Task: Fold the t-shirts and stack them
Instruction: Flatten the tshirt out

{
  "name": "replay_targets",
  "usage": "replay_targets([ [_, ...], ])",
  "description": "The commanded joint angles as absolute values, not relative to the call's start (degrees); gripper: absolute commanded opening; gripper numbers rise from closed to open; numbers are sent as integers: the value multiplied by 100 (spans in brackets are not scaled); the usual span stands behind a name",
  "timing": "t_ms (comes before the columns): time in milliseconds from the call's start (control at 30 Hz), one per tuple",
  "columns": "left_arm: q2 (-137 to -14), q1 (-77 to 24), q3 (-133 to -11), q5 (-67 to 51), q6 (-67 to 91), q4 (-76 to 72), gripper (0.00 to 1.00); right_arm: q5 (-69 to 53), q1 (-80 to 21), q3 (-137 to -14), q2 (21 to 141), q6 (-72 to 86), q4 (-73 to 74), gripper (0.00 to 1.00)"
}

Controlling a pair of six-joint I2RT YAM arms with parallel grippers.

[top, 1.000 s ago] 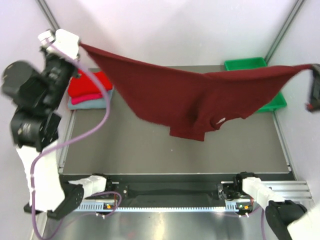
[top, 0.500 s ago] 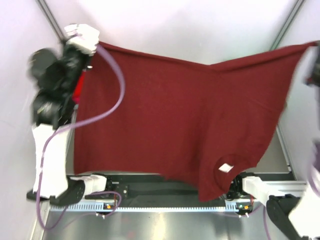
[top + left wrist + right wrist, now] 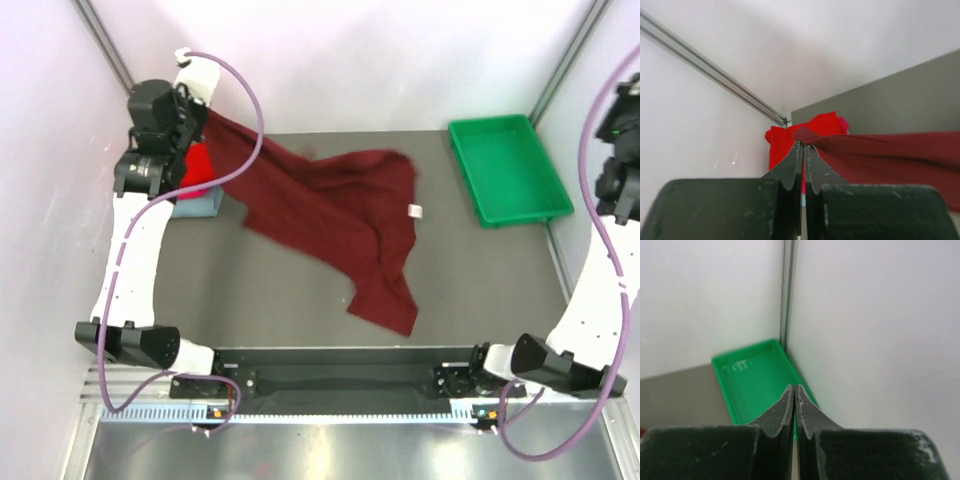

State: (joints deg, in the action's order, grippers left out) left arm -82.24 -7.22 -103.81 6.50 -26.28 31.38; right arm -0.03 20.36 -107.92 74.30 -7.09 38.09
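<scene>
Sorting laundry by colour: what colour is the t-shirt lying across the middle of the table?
Dark maroon; the t-shirt shows best in the top external view.

Same build on left arm (image 3: 133, 250) and right arm (image 3: 598, 290). White shells on long links, black housings at joints (image 3: 150, 150), rounded black bases (image 3: 130, 343). White cap (image 3: 197, 73) at left wrist end. One purple cable (image 3: 260, 125) per arm, loose loop from wrist to base; second cable (image 3: 589, 160) on right side. Black crossbar (image 3: 345, 380) between bases, white slotted strip (image 3: 340, 413) under it. Left gripper (image 3: 803, 146) and right gripper (image 3: 794, 388): dark green-black plastic fingers (image 3: 790, 170), tapering to thin tips, straight inner edges, blocky bodies behind. Light scuffs and pale specks on finger faces, more on right pair.
</scene>
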Motion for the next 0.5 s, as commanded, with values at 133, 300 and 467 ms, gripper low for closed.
replay_targets([
  [133,-7428,-659,-10758,511,-2470,3223,0,-1089,2408,-11040,6312,-562,3560,0],
  [300,-6909,-720,-10145,-324,-2374,4077,0,-2735,2399,-10152,5713,-387,4214,4],
  [467,-6732,-975,-10010,-1017,-2040,4998,0,-4321,2408,-9776,6038,341,5526,55],
])
